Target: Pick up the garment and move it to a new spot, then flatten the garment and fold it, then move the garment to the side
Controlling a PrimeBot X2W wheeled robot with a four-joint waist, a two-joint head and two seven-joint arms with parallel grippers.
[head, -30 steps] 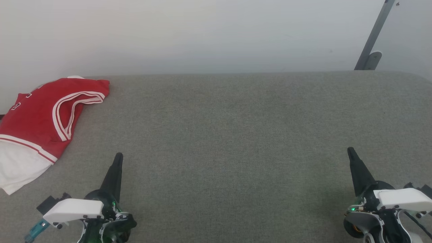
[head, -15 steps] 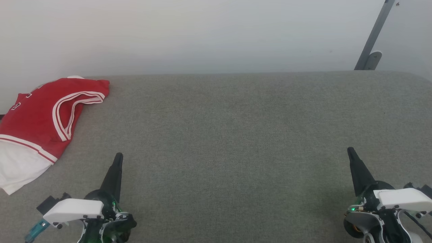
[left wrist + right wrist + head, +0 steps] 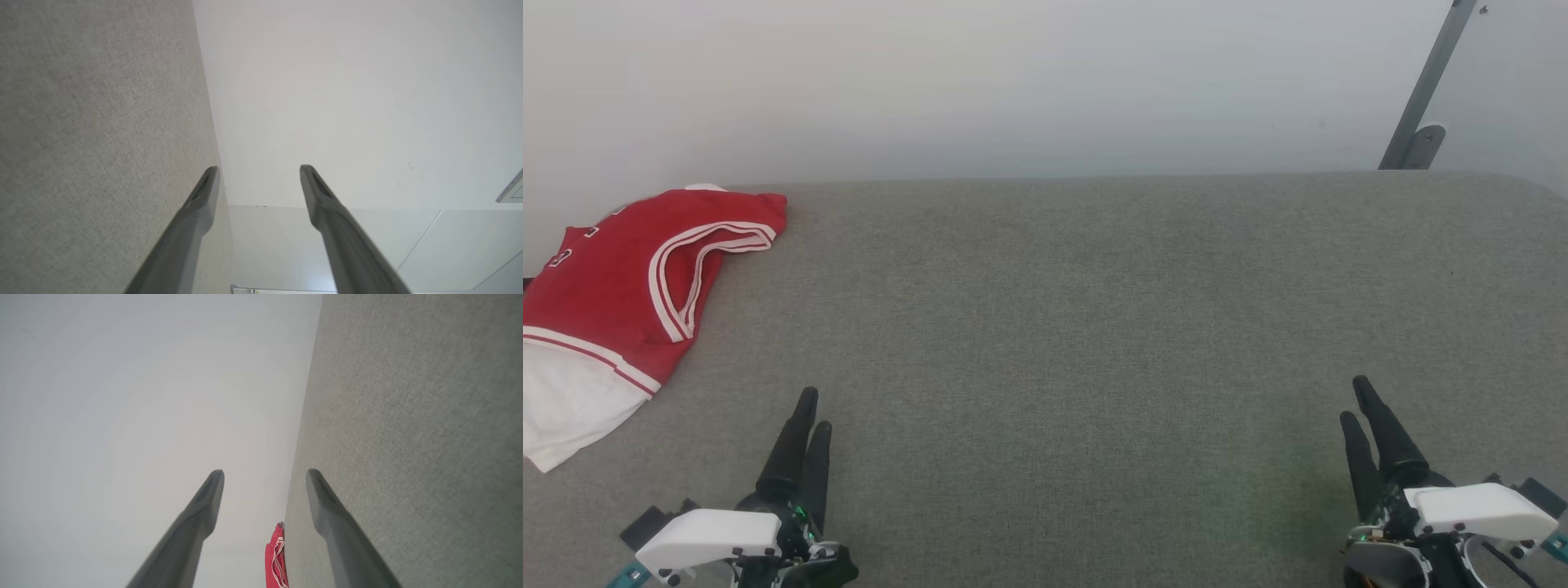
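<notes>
Lying at ten o'clock on the grey pad (image 3: 1054,327), the garment (image 3: 613,278) looks light, limp and a bit slick. I'd pinch its striped armhole trim (image 3: 674,286) or a red shoulder. My left gripper (image 3: 815,408) and right gripper (image 3: 1353,398) both stand released, empty.

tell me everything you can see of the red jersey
The garment is a red sleeveless jersey of soft-looking cloth, with white-and-red striped trim round an opening, a white panel at its near end and small white characters near its far edge. It lies loosely folded on the far left of the grey fabric surface, cut off by the head view's left edge.
</notes>
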